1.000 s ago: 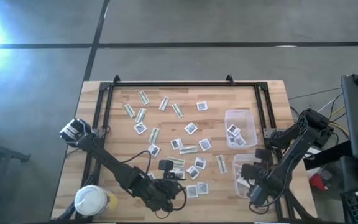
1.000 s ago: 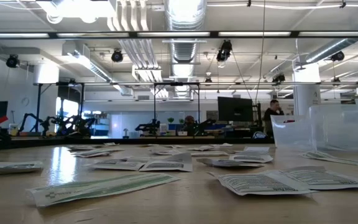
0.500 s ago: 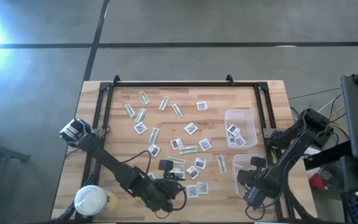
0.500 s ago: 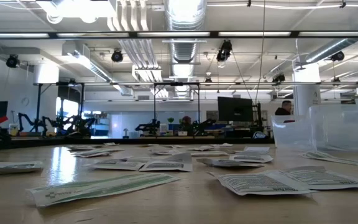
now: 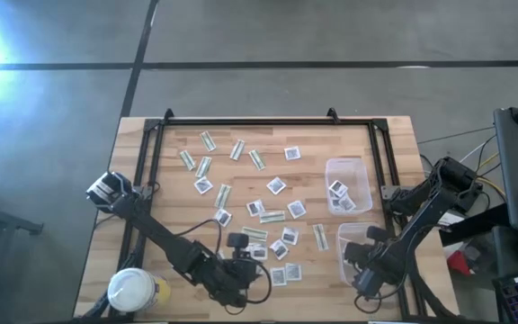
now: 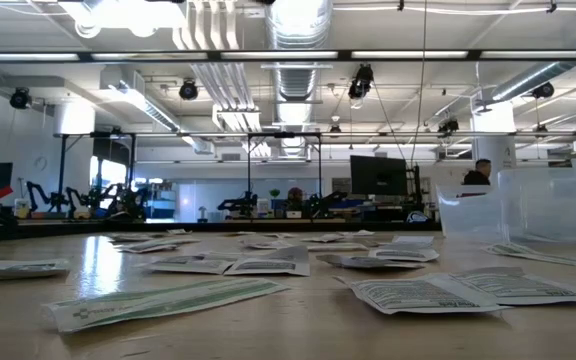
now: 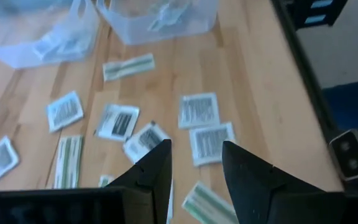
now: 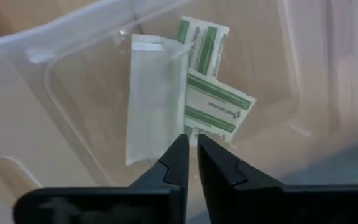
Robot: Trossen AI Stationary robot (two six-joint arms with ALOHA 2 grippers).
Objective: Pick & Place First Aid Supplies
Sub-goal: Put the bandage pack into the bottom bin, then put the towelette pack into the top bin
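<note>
Pale wood fills the centre of the high view, and the first aid supplies (image 5: pixel 261 209) lie scattered across the table (image 5: pixel 165 153) — square white packets and narrow green-and-white strips, most of them from the upper left down to the lower middle of the frame. A few already sit in the two clear tubs at the right: the upper tub (image 5: pixel 347 184) holds some square packets, the lower tub (image 5: pixel 360 253) some strips.

Since a second ago the right gripper (image 5: pixel 361 263) has lowered a little at the lower right of the high view, over the lower tub. Its wrist view shows the fingers nearly closed with nothing between them, above green-striped strips (image 8: pixel 211 102) and a pale packet (image 8: pixel 155 96) on the tub floor. That suggests a drop is done and this arm is free for another pick.

The left gripper (image 5: pixel 241 252) has barely moved at the lower middle of the frame, above the nearest packets. Its fingers stand narrowly apart and empty, with square packets (image 7: pixel 199 111) lying just beyond them — likely the next ones to be taken. Most of the supplies remain on the wood.
</note>
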